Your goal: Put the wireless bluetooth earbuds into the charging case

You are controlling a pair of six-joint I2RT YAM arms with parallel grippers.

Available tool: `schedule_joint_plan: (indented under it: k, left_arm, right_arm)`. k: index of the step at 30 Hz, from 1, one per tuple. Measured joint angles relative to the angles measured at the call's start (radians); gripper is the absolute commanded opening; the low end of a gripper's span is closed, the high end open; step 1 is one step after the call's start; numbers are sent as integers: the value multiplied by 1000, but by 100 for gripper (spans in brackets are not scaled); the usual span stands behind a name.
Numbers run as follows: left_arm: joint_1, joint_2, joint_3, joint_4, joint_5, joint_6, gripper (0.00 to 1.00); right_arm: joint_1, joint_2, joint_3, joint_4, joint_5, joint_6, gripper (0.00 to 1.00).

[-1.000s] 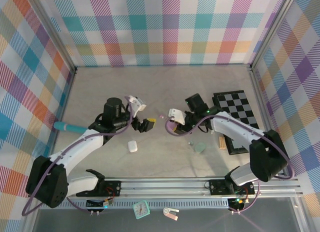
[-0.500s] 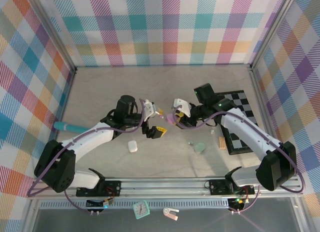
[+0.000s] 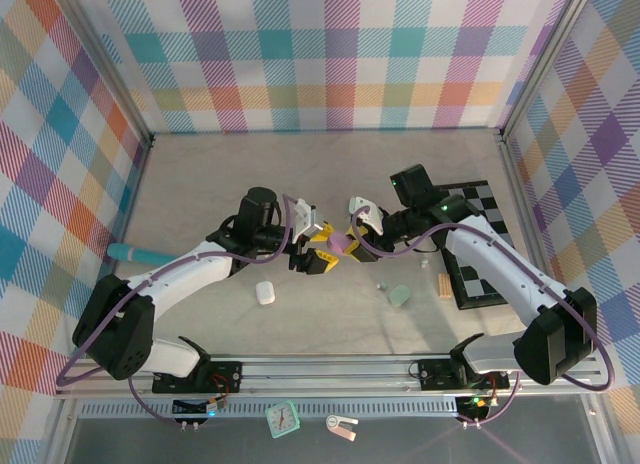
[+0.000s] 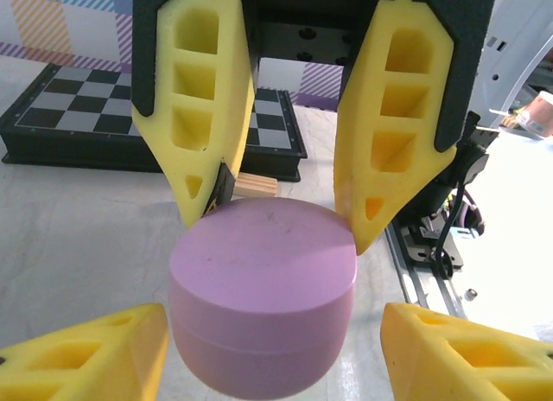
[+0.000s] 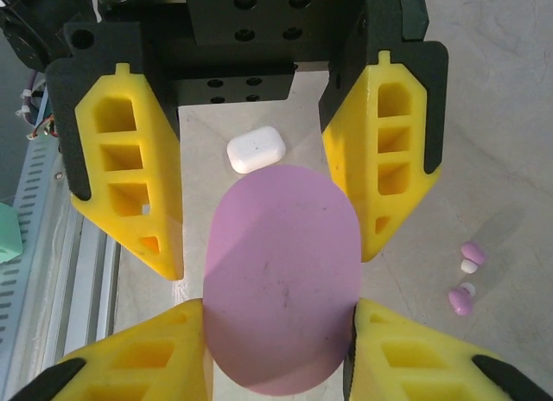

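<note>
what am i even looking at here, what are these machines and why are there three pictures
These are two robot arms bolted at the near edge of a table. The wide picture is from a fixed camera above; each close-up is from a camera on one wrist. The right end effector, two yellow fingers, grips a closed pink charging case. The left end effector is open, its fingers either side of that case. On the table lie a white case, a small pale green object, two pink earbuds and a chessboard.
</note>
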State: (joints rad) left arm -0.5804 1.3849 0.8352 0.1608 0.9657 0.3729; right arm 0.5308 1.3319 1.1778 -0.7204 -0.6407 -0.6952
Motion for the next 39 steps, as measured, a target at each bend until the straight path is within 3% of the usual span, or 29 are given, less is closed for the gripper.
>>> schedule_joint_plan:
  k: [21,25,28,39]
  left_arm:
    - [0,1,0,52,21,-66,35]
    - [0,1,0,53,24,-62,34]
    - [0,1,0,51,26,-61,33]
    - [0,1,0,48,9,-46,33]
  right_arm:
    - [-1,-9,0,-6,-8,3,37]
    - [-1,-10,0,-1,-6,24,55]
    - [-1,-16,-5,38,9,46,62]
    - [-7,-86,-43,116,85,98,64]
